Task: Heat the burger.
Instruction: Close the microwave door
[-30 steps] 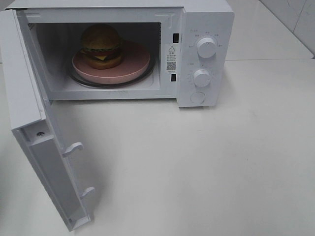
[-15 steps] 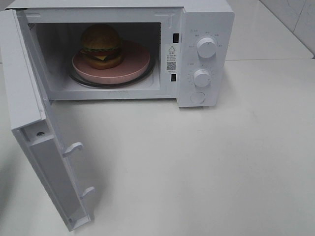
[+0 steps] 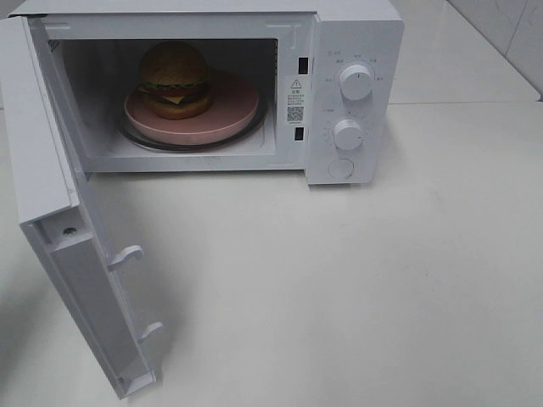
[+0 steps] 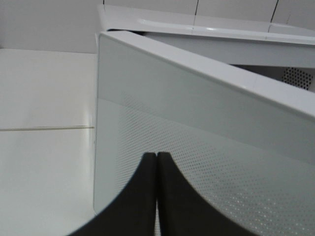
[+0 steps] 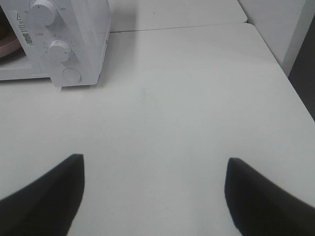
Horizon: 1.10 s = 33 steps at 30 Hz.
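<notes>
The burger (image 3: pixel 175 80) sits on a pink plate (image 3: pixel 229 114) inside the white microwave (image 3: pixel 356 34), whose door (image 3: pixel 51 212) hangs wide open toward the front left. Neither arm shows in the high view. My left gripper (image 4: pixel 156 158) is shut with nothing between its black fingers, close behind the outer face of the open door (image 4: pixel 197 137). Well back from the microwave (image 5: pixel 74 34), my right gripper (image 5: pixel 155 169) stands open and empty over bare table, with the control panel far ahead of it.
Two round knobs (image 3: pixel 355 81) and a round button (image 3: pixel 340 168) are on the microwave's right panel. The white table (image 3: pixel 382 280) stretches in front and to the right. A dark gap past the table's edge (image 5: pixel 305 83) shows in the right wrist view.
</notes>
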{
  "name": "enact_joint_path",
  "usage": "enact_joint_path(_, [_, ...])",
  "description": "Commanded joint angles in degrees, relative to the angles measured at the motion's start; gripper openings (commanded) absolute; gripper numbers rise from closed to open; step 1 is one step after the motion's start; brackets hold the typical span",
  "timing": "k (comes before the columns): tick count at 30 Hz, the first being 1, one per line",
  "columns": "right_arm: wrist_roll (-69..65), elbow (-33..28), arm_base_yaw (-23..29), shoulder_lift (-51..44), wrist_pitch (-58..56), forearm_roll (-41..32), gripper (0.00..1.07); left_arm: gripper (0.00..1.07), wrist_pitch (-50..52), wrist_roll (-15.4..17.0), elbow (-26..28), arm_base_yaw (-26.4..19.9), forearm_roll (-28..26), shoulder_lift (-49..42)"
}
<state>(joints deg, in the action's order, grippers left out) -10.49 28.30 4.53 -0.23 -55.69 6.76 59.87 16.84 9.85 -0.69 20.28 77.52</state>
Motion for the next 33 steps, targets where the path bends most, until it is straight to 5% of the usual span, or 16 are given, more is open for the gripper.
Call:
enact_joint_path(1, [0.2,-0.1,-0.4,-1.5,0.4,0.1,0.76,0.0,5.7,0.2,-0.3,0.2,1.9,4.5])
enact_joint_path(13, [0.2,-0.1,-0.4,-1.5,0.4,0.1,0.76,0.0,4.1,-1.8,6.0,3.6,6.3,11.2])
enact_joint_path(15, [0.2,-0.1,-0.4,-1.5,0.4,0.1,0.76,0.0,-1.0,-5.0,7.7,7.6,2.0,11.2])
enact_joint_path(25, [0.2,-0.1,-0.4,-1.5,0.4,0.1,0.76,0.0,-4.9,-7.9,11.3,17.9,-17.1,11.2])
enact_joint_path(33, [0.2,-0.1,-0.4,-1.5,0.4,0.1,0.76,0.0,-9.0,-12.9,14.7,23.8,-23.6,11.2])
